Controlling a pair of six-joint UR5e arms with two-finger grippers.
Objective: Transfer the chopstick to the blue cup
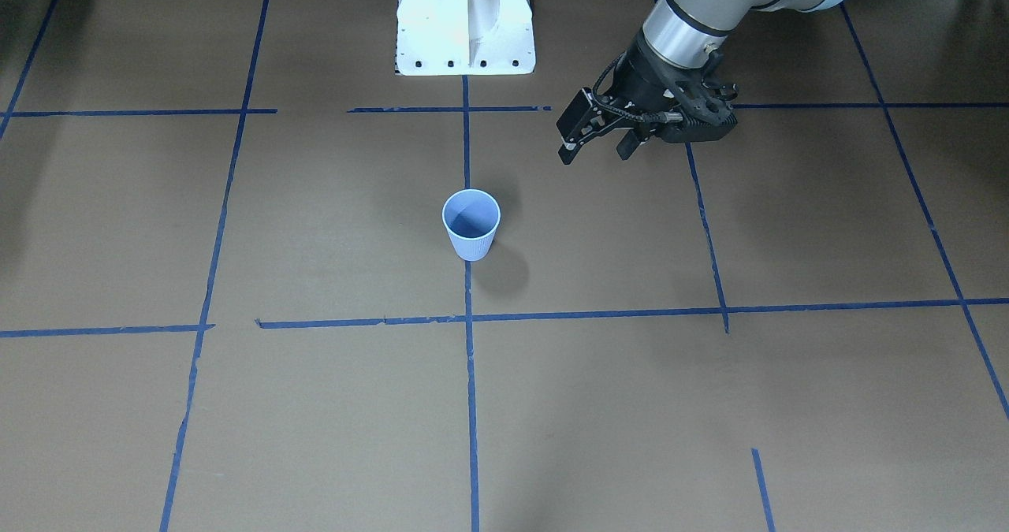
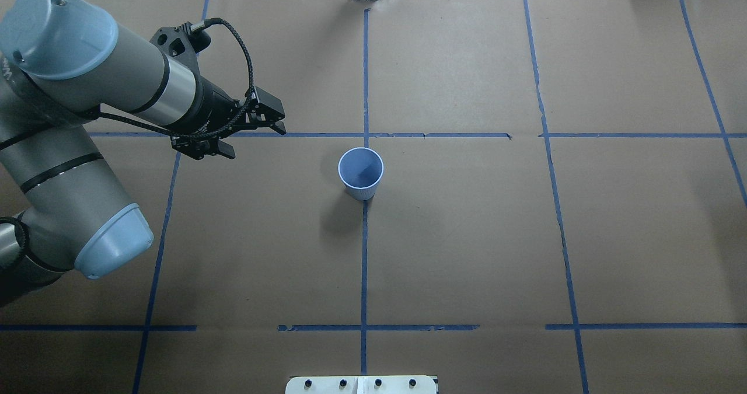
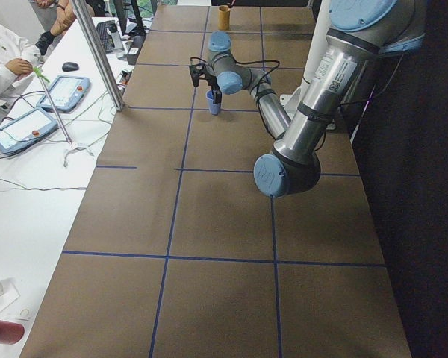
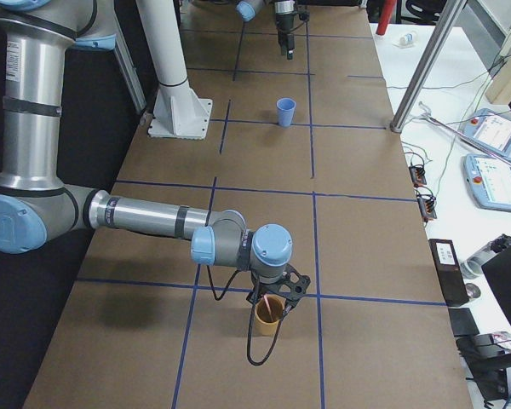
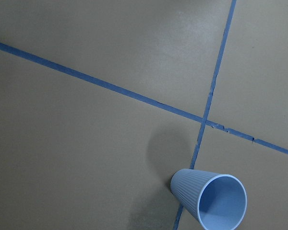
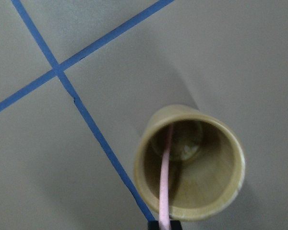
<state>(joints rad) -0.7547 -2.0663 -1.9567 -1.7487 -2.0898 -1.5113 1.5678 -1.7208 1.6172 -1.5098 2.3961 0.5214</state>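
The blue cup (image 1: pixel 471 228) stands upright and empty near the table's middle; it also shows in the overhead view (image 2: pixel 360 172) and the left wrist view (image 5: pixel 211 201). My left gripper (image 1: pixel 599 142) is open and empty, hovering apart from the cup on my left side (image 2: pixel 254 140). A pale pink chopstick (image 6: pixel 164 187) stands inside a tan bamboo cup (image 6: pixel 189 163). Its upper end runs into dark fingertips at the bottom edge of the right wrist view. My right gripper (image 4: pixel 272 300) is right over that bamboo cup (image 4: pixel 268 317), shut on the chopstick.
The brown paper table top is crossed by blue tape lines (image 2: pixel 365 248). The white robot base (image 1: pixel 465 20) stands at the table's robot side. The bamboo cup is at the far right end of the table. Operators' desks with tablets (image 4: pixel 494 170) lie beyond the far edge.
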